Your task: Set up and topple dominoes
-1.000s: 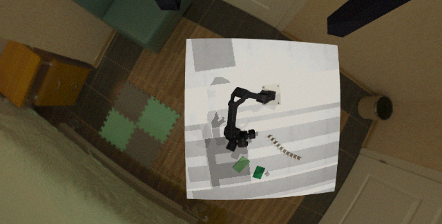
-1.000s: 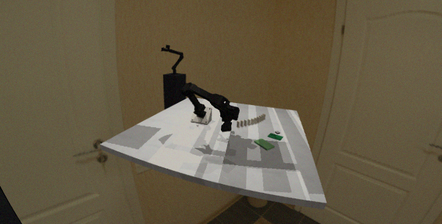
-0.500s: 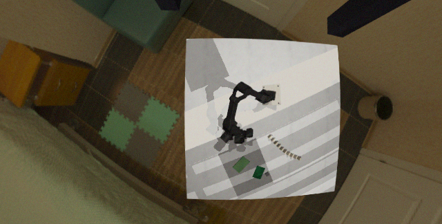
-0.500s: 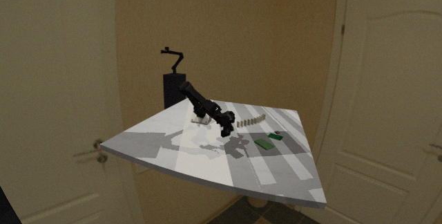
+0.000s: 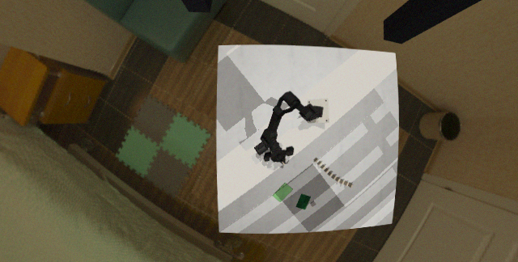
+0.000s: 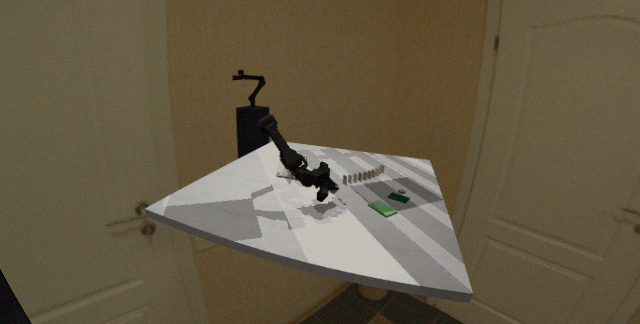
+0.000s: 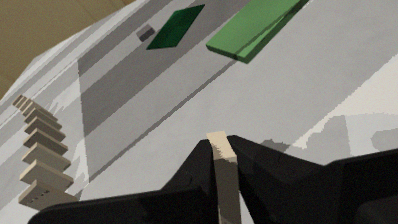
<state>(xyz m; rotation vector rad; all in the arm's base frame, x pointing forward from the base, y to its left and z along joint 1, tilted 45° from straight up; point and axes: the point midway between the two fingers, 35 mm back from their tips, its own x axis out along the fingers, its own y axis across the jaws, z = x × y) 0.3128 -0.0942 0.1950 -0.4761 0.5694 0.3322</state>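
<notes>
A curved row of several tan dominoes (image 5: 330, 173) (image 6: 361, 177) (image 7: 46, 173) stands upright on the table; in the wrist view it is at the left. My gripper (image 5: 285, 162) (image 6: 335, 190) (image 7: 218, 146) is shut on a tan domino (image 7: 227, 180), whose narrow end sticks out between the fingertips. The gripper is tilted and holds it above the table, to the left of the row's near end in the top view, apart from the row. The lower part of the held domino is cut off by the wrist view's edge. No other loose domino can be made out.
A light green flat block (image 5: 282, 192) (image 6: 382, 208) (image 7: 255, 30) lies on the table. Beside it are a dark green flat piece (image 5: 303, 201) (image 6: 399, 197) (image 7: 176, 28) and a small grey block (image 5: 312, 203) (image 6: 401, 191) (image 7: 146, 33). The arm's base plate (image 5: 324, 103) is behind the gripper.
</notes>
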